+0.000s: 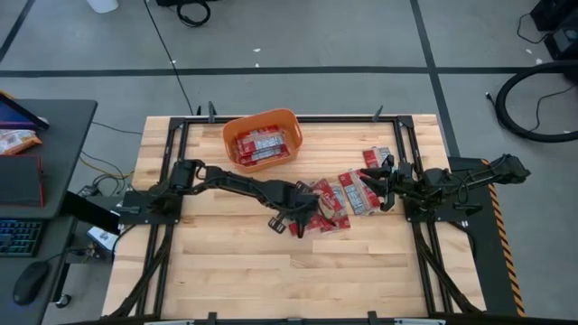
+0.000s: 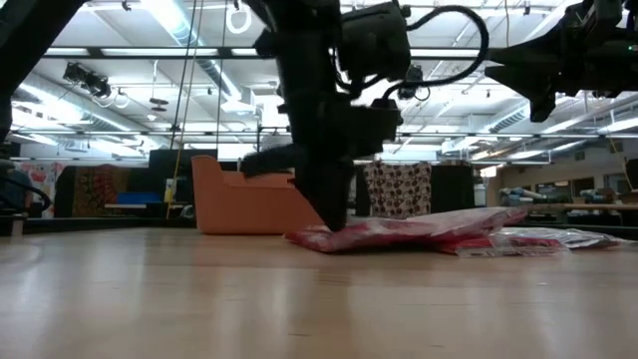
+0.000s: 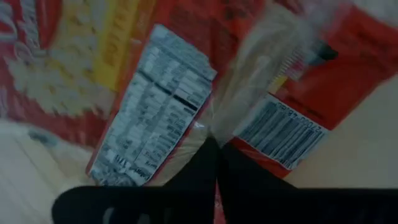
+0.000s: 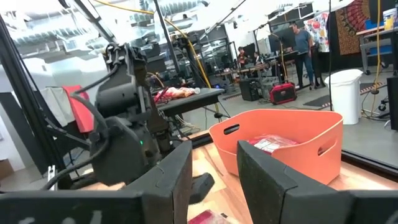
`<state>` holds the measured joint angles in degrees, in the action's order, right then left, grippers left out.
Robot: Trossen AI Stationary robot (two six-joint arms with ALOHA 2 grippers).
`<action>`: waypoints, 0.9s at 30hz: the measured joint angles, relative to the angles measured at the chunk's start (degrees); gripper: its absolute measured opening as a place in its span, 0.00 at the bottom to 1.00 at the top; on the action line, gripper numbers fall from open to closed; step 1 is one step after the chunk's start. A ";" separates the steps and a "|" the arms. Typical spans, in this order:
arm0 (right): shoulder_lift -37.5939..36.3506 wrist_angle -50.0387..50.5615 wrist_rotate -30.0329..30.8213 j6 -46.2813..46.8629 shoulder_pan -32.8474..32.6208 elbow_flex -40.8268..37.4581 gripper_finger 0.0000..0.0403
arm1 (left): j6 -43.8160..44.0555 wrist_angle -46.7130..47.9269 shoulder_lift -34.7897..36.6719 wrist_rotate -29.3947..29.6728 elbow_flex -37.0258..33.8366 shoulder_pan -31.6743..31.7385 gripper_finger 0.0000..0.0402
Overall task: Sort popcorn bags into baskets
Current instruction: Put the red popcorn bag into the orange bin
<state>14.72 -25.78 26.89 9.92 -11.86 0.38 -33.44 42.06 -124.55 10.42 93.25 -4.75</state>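
Note:
Several red popcorn bags with white panels [image 1: 348, 194] lie flat and overlapping at the table's middle right, also in the low view [image 2: 429, 231]. One more bag [image 1: 377, 157] lies farther back. The orange tub [image 1: 263, 117] stands at the far middle with several bags inside [image 1: 262, 146]. My left gripper [image 1: 305, 215] is down at the near left end of the heap, shut on a bag. My right gripper [image 1: 384, 185] hovers open and empty above the heap's right side, facing the tub [image 4: 280, 124]. My left gripper pinches a popcorn bag's edge [image 3: 211, 127] between its two shut fingers [image 3: 233, 174], at the heap's near left end [image 2: 334, 235]. The fingers come from above, pointing down. The bag lies flat on the table among the others.
Black frame rails [image 1: 181, 153] run along the table's left, right and far sides. Bare wooden table [image 1: 271, 271] stretches across the near half. A desk with a keyboard and mouse [image 1: 27, 235] stands off the table's left. People stand far off in the room [image 4: 301, 43].

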 joint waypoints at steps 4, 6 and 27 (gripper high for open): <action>0.02 -0.01 0.02 0.00 0.00 0.00 0.33 | 1.77 2.65 1.72 -0.14 4.21 0.72 0.01; 0.02 -0.03 0.01 0.02 -0.01 0.00 0.33 | 2.86 4.56 2.31 -0.12 5.48 0.89 0.01; 0.00 -0.35 0.02 0.02 0.00 -0.01 0.33 | 29.88 26.27 19.44 9.56 6.60 11.83 0.01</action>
<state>14.72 -26.13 26.92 9.93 -11.86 0.37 -3.56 68.33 -105.11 19.98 99.85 7.08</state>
